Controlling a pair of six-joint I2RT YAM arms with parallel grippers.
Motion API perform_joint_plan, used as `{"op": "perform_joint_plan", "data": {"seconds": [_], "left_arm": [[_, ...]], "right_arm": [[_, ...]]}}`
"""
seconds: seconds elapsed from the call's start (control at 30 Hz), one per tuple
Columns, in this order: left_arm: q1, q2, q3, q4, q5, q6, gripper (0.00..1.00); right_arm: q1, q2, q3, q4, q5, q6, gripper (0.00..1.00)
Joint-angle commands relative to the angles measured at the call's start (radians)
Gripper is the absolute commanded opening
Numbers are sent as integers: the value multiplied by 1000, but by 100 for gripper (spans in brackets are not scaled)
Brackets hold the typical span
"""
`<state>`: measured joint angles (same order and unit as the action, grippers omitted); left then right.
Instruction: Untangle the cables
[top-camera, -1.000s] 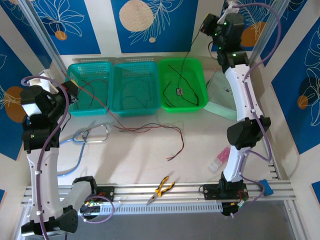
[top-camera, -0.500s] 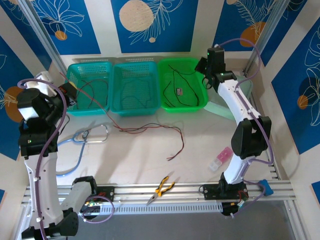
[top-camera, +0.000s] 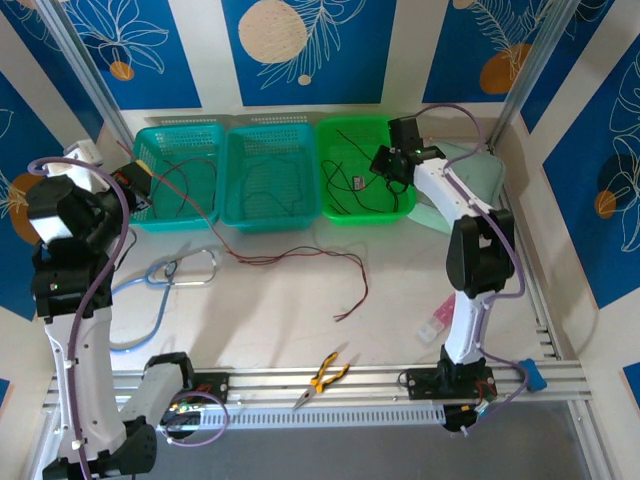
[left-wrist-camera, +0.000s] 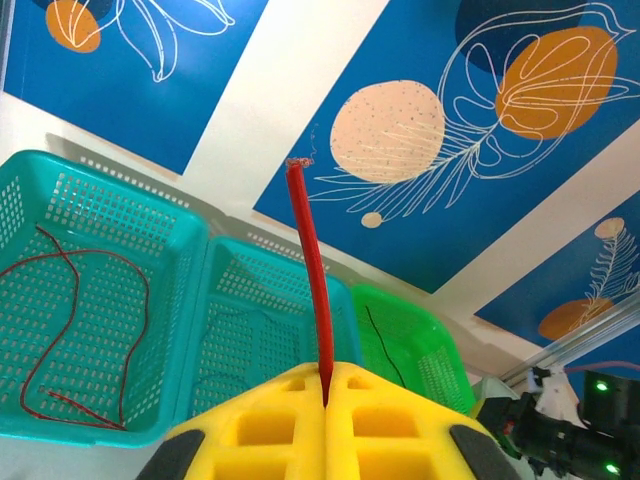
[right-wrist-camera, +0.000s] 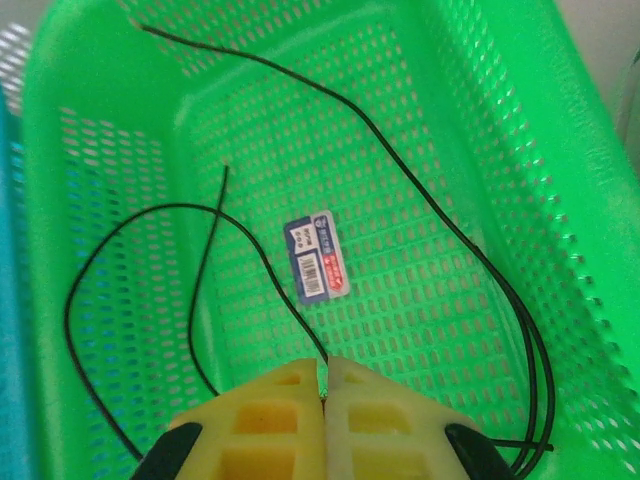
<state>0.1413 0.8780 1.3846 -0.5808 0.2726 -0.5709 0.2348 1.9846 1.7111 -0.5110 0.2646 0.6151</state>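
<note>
the cables (top-camera: 300, 258) are spread around my workspace. some of them, red and dark, lie across the desk (top-camera: 270, 320) just in front of the row of baskets (top-camera: 272, 224), curving down to a loose end near the middle, while the other end rises toward my left gripper (left-wrist-camera: 326, 375). on the left wrist camera i see those jaws pressed together on a red cable (left-wrist-camera: 316, 290), which stands up from between the yellow pads and ends in a frayed tip. past it, a thin red strand (left-wrist-camera: 146, 305) loops over the floor of the left teal basket (left-wrist-camera: 120, 215). my right gripper (right-wrist-camera: 324, 370) hangs low over the green basket (right-wrist-camera: 560, 150), jaws together and clamped on a black cable (right-wrist-camera: 430, 205) that leaves the gap between the pads and curls across the basket floor, passing beside a small white-and-blue label (right-wrist-camera: 318, 257). more of that black cable runs along the basket's right wall. yellow-handled pliers (top-camera: 325, 377) lie on the desk near the front rail, well apart from the loose end.
</note>
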Motion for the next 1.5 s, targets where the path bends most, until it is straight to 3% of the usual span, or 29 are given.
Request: {"op": "perform_joint_plan", "data": {"seconds": [0.0, 0.2, 0.53, 0.63, 0.8, 0.97, 1.03, 1.07, 1.1, 1.47], "left_arm": [[-11, -10, 27, -4, 26, 4, 0], [-10, -15, 27, -7, 34, 0, 0], [-12, -2, 56, 24, 31, 0, 0], [-11, -6, 53, 36, 28, -7, 0], [-13, -4, 66, 30, 29, -4, 0], [-14, 3, 93, 32, 29, -9, 0], [-14, 9, 109, 40, 29, -11, 0], [-14, 13, 117, 46, 30, -13, 0], [-14, 20, 128, 52, 31, -18, 0], [-16, 142, 312, 155, 21, -48, 0]], "right_arm": [[8, 81, 96, -126, 15, 15, 0], [13, 217, 236, -253, -4, 15, 0], [22, 295, 269, -301, -41, 7, 0], [23, 292, 268, -298, -44, -10, 9], [16, 241, 279, -290, -51, -17, 37], [6, 174, 304, -307, -55, -29, 52], [5, 145, 309, -314, -46, -34, 64], [6, 130, 312, -319, -39, -35, 77], [5, 114, 315, -324, -35, -38, 80], [6, -43, 317, -321, -56, -58, 83]]}}
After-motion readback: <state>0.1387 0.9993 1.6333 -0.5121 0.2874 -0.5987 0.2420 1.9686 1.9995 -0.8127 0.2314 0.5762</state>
